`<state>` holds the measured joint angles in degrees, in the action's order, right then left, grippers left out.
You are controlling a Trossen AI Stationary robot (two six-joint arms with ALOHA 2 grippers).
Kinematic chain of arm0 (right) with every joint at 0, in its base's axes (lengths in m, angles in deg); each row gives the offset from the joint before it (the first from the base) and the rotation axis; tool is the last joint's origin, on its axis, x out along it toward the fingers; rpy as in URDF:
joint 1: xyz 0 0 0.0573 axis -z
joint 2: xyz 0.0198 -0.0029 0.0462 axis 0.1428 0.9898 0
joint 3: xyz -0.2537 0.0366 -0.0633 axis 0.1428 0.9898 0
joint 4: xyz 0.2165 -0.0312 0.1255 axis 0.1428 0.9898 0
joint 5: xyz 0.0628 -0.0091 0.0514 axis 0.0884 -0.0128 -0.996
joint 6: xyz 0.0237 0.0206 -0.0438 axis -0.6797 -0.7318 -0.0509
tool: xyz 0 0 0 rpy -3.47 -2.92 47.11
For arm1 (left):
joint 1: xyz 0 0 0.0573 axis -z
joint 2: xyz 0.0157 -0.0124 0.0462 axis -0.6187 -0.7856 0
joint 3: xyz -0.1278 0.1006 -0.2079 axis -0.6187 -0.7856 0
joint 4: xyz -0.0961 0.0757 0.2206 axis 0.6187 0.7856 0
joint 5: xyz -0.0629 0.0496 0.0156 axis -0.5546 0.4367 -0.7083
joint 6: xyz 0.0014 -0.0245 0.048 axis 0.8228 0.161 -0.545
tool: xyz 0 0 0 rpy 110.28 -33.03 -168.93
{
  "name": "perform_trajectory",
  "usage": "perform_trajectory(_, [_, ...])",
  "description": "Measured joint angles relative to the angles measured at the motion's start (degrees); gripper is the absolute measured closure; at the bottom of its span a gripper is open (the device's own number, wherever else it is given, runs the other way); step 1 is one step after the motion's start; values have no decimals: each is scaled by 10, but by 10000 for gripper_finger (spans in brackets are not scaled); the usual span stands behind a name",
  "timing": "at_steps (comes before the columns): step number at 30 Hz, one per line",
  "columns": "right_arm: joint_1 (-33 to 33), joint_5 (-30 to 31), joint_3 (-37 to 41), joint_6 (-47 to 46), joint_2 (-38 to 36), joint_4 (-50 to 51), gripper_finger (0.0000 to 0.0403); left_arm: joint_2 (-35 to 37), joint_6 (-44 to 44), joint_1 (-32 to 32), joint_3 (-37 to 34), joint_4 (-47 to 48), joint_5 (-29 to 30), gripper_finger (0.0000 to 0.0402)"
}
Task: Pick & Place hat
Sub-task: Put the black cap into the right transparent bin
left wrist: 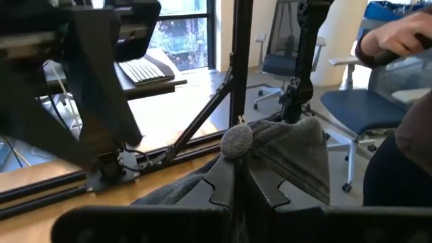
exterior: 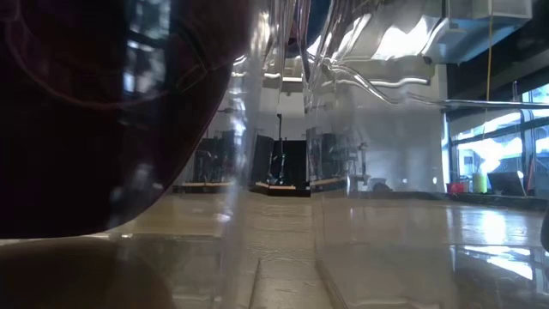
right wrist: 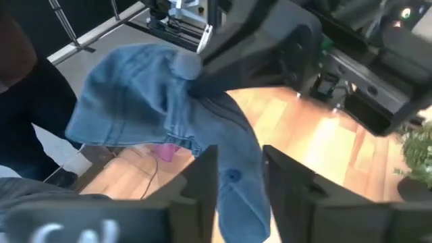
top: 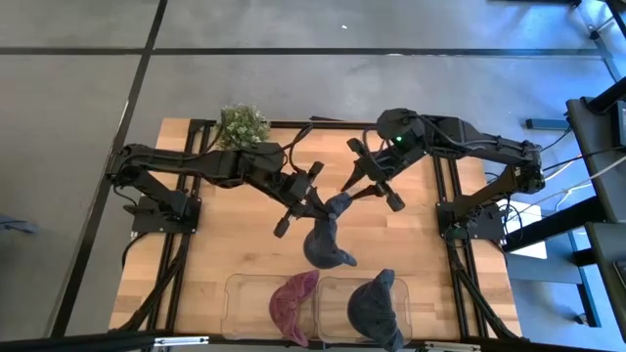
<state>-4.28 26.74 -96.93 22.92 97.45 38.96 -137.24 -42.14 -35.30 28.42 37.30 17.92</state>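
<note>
A blue-grey cap (top: pixel 328 242) hangs between both arms over the middle of the table. My left gripper (top: pixel 305 203) reaches in from the table's left and is shut on the cap near its top button (left wrist: pixel 236 139). My right gripper (top: pixel 370 192) comes from the right, and its fingers stand on both sides of a hanging fold of the cap (right wrist: pixel 237 177), still a little open. The brim (top: pixel 342 258) points toward the near edge. The low view shows neither gripper. My left gripper pinches the cap's crown just beside the top button (left wrist: pixel 251 150) between its two fingers, coming level from the table's left. The cloth drapes down past the fingers (left wrist: pixel 219 181) and hangs slack. My right gripper has a fold of the crown (right wrist: pixel 241 162) between its two fingers (right wrist: pixel 202 177), coming slanting from the table's right. The cloth fills the gap between them. The rest of the cap hangs toward my left gripper (right wrist: pixel 256 47).
Two clear bins sit at the near edge: the left one (top: pixel 245 293) holds a maroon hat (top: pixel 293 303), the right one (top: pixel 337 298) a dark grey hat (top: pixel 377 305). A potted plant (top: pixel 243 124) stands at the far edge. A person's hand (left wrist: pixel 405 35) shows beyond the table.
</note>
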Motion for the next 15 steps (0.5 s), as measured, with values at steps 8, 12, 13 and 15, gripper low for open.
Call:
perform_trajectory(8, [-14, -10, 1, -30, 38, -18, 225, 0, -10, 0, 0, 1, 0, 394])
perform_trajectory(12, [-30, 17, 1, -10, 42, -21, 222, 0, -10, 0, 0, 1, 2, 394])
perform_trajectory(13, [-35, 24, 1, -2, 42, -18, 222, 0, -10, 0, 0, 1, 9, 394])
perform_trajectory(15, [-45, 38, 1, 8, 41, -16, 222, 0, -10, 0, 0, 2, 23, 394])
